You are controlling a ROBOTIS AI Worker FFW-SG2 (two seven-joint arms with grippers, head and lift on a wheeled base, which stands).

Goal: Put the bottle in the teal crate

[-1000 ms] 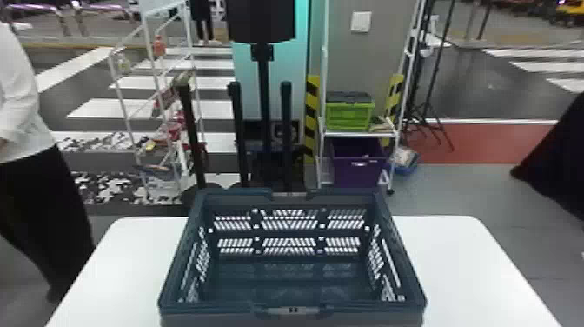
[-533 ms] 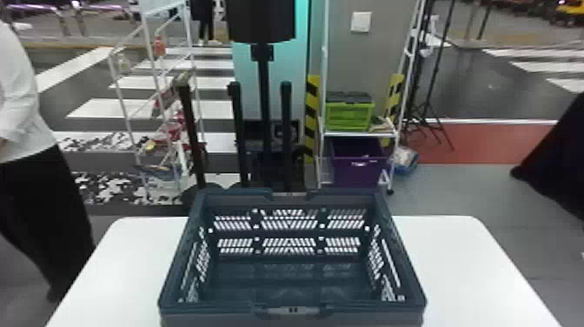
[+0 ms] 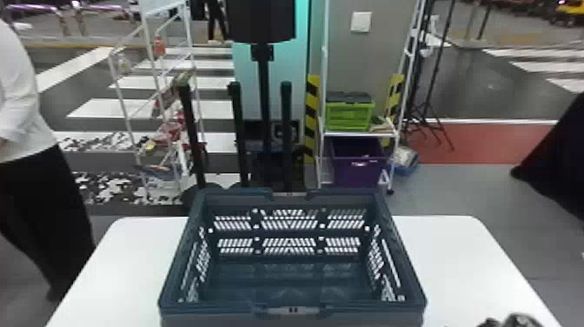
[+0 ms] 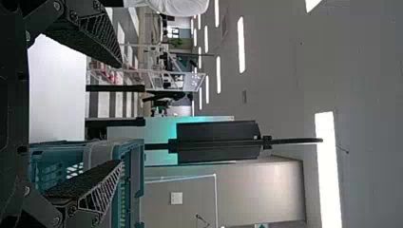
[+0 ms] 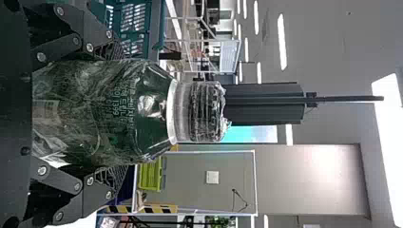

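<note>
In the head view the open-topped teal crate (image 3: 208, 308) stands on the table, its slatted walls and floor visible. A dark, shiny shape (image 3: 515, 321) pokes in at that view's bottom right, right of the crate; whether it is bottle or gripper I cannot tell. In the right wrist view my right gripper (image 5: 124, 111) is closed around the body of the clear greenish bottle (image 5: 100, 109), whose cap is wrapped in plastic; part of the crate (image 5: 138, 28) lies beyond. My left gripper (image 4: 119, 114) is open with nothing between its fingers, the crate (image 4: 135, 185) behind one of them.
The white table (image 3: 460, 256) extends on both sides of the crate. Behind it stand dark posts (image 3: 238, 130), a white rack (image 3: 356, 135) with a green box (image 3: 350, 116) and a purple bin (image 3: 358, 167), and another rack at the back left.
A dark, shiny shape has come into the head view at the bottom right edge. The crate has not moved.
</note>
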